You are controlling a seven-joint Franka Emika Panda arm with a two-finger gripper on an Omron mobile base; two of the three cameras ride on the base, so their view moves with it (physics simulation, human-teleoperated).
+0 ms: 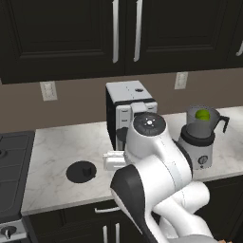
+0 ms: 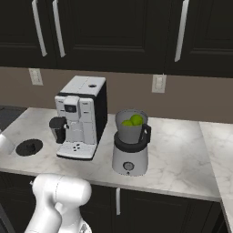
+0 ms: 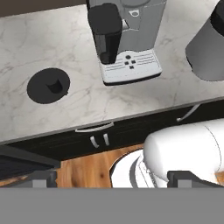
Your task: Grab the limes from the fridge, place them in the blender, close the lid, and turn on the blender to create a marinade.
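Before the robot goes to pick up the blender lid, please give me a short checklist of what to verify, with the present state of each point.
1. Limes inside the blender jar: ok, at least two show through the jar in the right base view.
2. Jar top open, nothing covering it: ok.
3. Lid lying flat on the counter, knob up, left of the coffee machine: ok.
4. Space around the lid free of other things: ok.
5. Hand open and holding nothing: ok, its fingertips stand far apart at the bottom of the hand view.
6. Hand placed over the lid: not ok; the lid sits off to the upper left in the hand view.
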